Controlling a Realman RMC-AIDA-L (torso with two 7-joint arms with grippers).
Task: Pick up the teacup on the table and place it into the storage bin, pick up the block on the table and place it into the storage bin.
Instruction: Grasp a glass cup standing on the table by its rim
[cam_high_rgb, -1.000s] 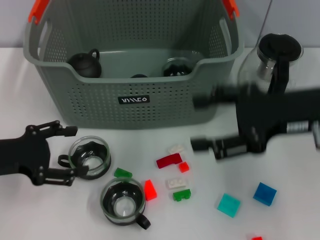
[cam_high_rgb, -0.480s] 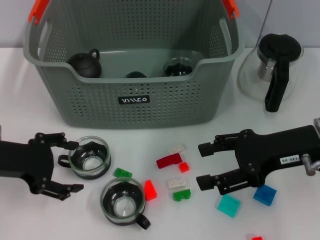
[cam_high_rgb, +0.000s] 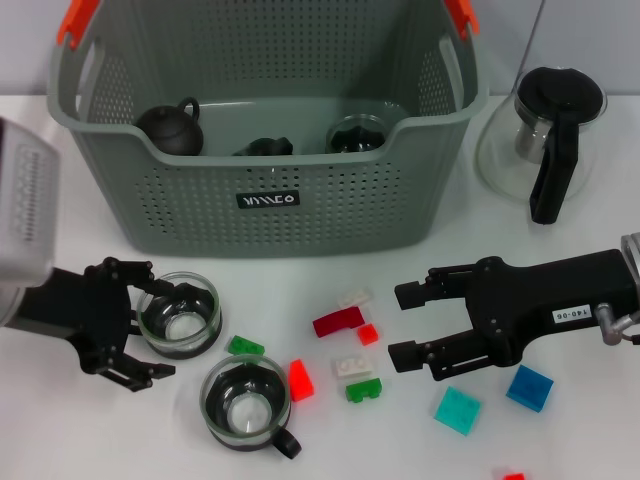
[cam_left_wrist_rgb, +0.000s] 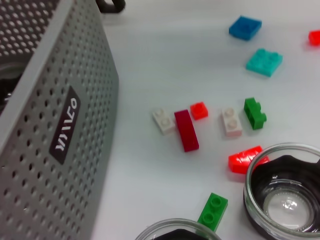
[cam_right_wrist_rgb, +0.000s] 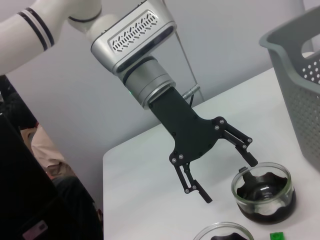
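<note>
Left hand (cam_high_rgb: 150, 322) nearer teacup (cam_high_rgb: 181, 315) rim.

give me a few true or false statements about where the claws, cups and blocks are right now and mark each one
1. The left claw is open beside a teacup on the table. True.
2. The right claw holds a block. False: it is open and empty, near the dark red block.
3. Both teacups are in the storage bin. False: that one and a second teacup stand on the table.
4. A glass pitcher stands outside the bin. True.
5. The teal block lies inside the bin. False: it is on the table.
</note>
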